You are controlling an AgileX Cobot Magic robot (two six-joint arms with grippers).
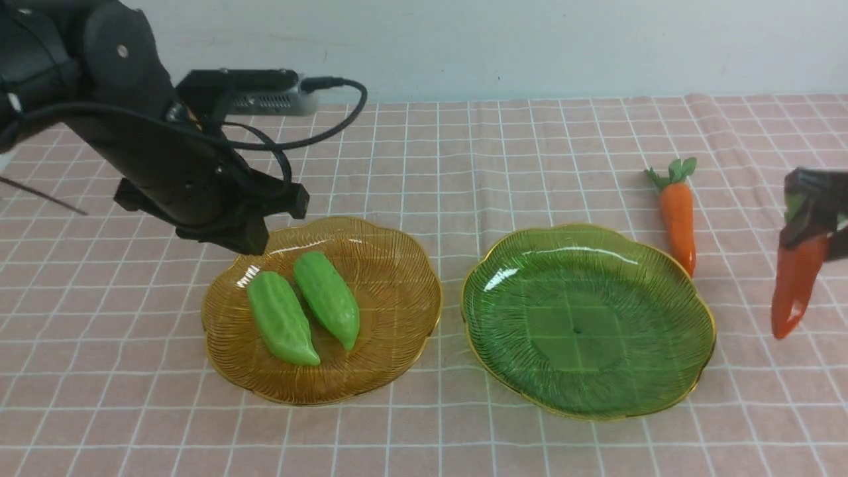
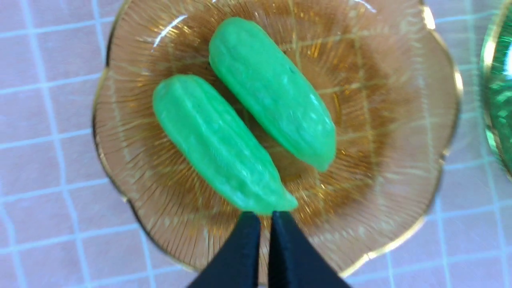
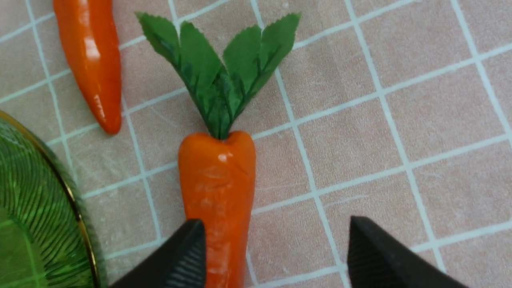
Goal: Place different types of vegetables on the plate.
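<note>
Two light green gourds, the nearer one (image 1: 283, 319) and the farther one (image 1: 327, 298), lay side by side on the amber plate (image 1: 404, 311), their pointed ends toward the robot. Above that plate hung the left tool (image 2: 266, 218), its tips brought nearly together with only a thin gap between them. The green plate (image 1: 576, 331) sat just beside, on the bench (image 1: 424, 444) covered with a pink checked cloth (image 1: 132, 397). One orange carrot (image 1: 677, 215) with a leafy top lay beyond the green plate's right side. Farther right, the right tool (image 3: 280, 224) held the other carrot (image 3: 218, 188) up off the table.
</note>
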